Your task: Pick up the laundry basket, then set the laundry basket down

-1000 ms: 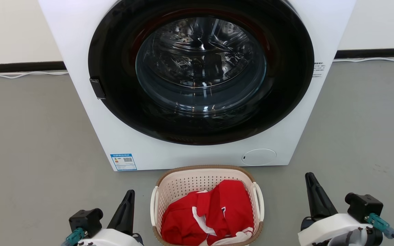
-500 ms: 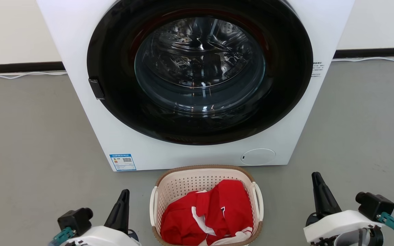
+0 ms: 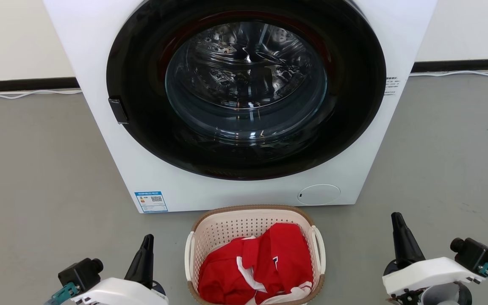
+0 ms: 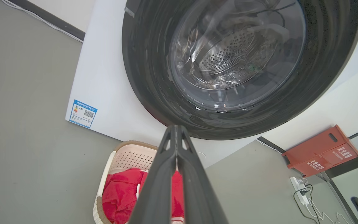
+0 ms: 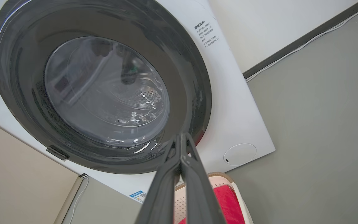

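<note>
The laundry basket (image 3: 227, 226), cream with a brown rim and white side loop handles, stands on the grey floor just before the washer and holds red and white clothes (image 3: 261, 267). My left gripper (image 3: 146, 239) is shut and empty, well left of the basket's left handle. My right gripper (image 3: 395, 217) is also shut and empty, far to the right of the right handle. In the left wrist view the shut left gripper (image 4: 175, 127) crosses the basket (image 4: 126, 157). A corner of the basket (image 5: 239, 194) peeks from behind the shut right gripper (image 5: 181, 134) in the right wrist view.
A white front-loading washer (image 3: 100, 63) with its dark round door (image 3: 246, 84) closed stands right behind the basket. Open grey floor (image 3: 36, 169) spreads to both sides. An orange box (image 4: 320, 151) and a power strip with cables (image 4: 300, 188) lie right of the washer.
Both grippers have drawn outward, away from the basket: the left further left, the right further right. The basket has stayed where it was.
</note>
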Controlling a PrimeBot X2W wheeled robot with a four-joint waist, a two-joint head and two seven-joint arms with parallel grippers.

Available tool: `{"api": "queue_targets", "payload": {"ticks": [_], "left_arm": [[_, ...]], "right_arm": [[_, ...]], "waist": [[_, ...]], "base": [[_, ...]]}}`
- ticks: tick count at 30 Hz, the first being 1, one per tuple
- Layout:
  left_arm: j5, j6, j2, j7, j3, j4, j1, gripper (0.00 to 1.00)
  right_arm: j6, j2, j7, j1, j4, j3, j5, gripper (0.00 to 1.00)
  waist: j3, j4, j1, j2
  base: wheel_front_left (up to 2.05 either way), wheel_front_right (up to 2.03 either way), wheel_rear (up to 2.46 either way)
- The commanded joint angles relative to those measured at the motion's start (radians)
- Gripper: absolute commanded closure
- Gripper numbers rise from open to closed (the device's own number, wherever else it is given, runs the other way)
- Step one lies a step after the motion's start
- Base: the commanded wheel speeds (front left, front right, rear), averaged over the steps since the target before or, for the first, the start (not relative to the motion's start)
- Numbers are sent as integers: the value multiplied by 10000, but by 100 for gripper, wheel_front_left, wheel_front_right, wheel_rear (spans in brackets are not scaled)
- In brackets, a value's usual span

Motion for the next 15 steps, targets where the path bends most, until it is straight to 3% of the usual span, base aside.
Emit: {"api": "queue_targets", "payload": {"ticks": [1,15], "left_arm": [[-178,-43,51,27,160,-311,-422,100],[-1605,-60,65,439,418,-426,-470,100]], "right_arm": [[21,-28,89,-302,-292,-29,201,100],[29,-21,492,-284,-453,-193,1698,100]], "waist": [[0,-1,-1,-1],[-12,-37,-1,-1]], "base": [[0,0,0],[0,0,0]]}}
